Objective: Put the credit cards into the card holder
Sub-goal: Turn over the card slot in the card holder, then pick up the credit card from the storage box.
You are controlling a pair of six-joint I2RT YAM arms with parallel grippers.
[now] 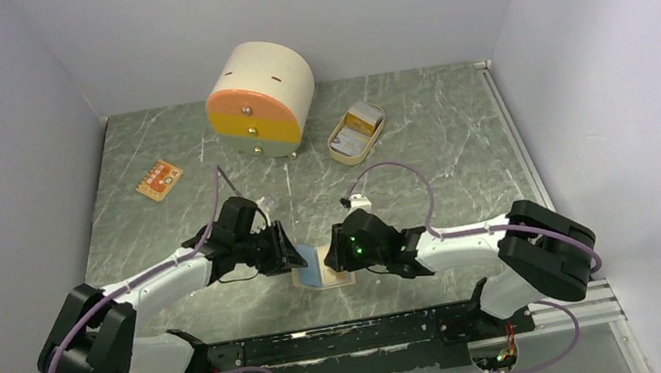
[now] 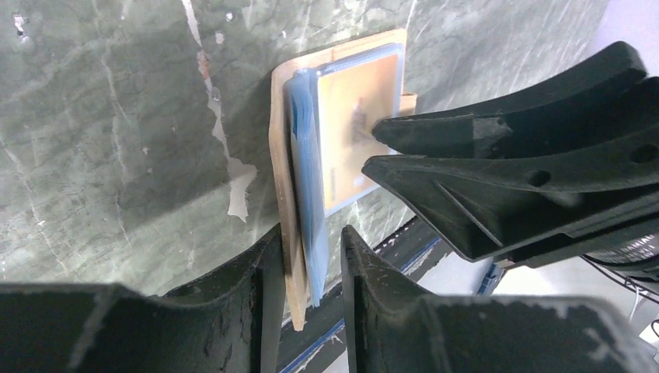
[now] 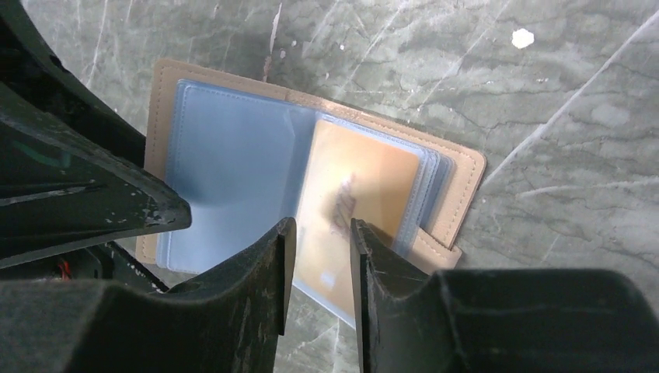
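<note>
Card holder [image 3: 458, 183] lies open, its left half lifted off the table [image 3: 544, 116], midway between the two arms, blue sleeves [image 3: 225, 155] facing up.

Left claw [image 2: 309, 241]: fingers drawn close around the holder's left cover edge and a sleeve, clamping that half.

Right claw [image 3: 322, 229]: fingers nearly together, at the orange card [image 3: 365, 179] over the holder's right half. Pinching the card or only pressing on it: cannot tell.

Card's long axis runs parallel to the holder's spine. Its end nearest the right claw appears to lie within the sleeve, as does the far end.

Judgement: the right claw is the nearer one. Any remaining push goes straight along that axis, away from the claw and deeper into the holder.
</note>
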